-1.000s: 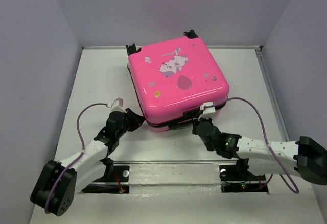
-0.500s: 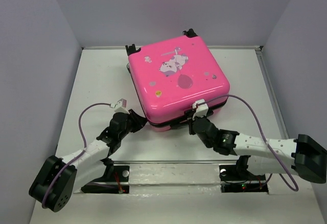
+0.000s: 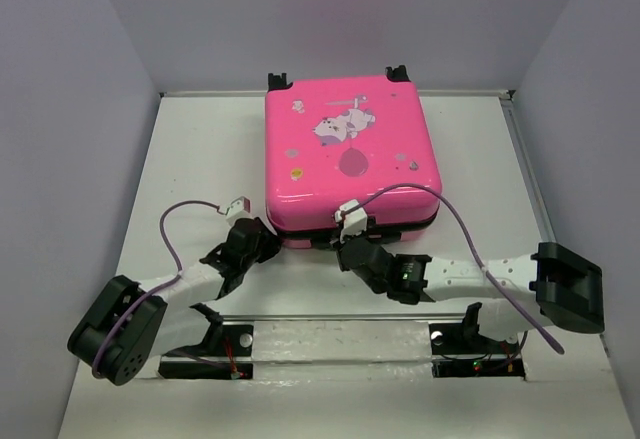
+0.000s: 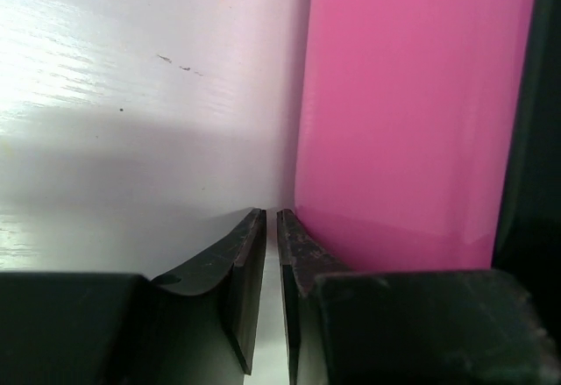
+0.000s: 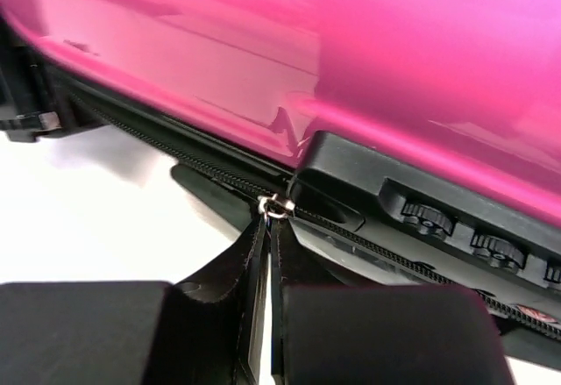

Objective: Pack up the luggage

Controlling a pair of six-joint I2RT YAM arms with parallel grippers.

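Swung round since a second ago, the luggage [image 3: 350,149] is now lying flat and closed on the table [image 3: 200,149], squared to its edges, and the right arm [image 3: 450,279] is reaching further left along the luggage's near side. Just beside the luggage's black lock block [image 5: 394,201], the right fingers [image 5: 250,262] are pinching fully together on the small silver zipper pull [image 5: 274,207]. By the luggage's near left corner the left fingers [image 4: 245,262] are sitting only a thin slit apart, gripping nothing, one of them right beside the pink shell.
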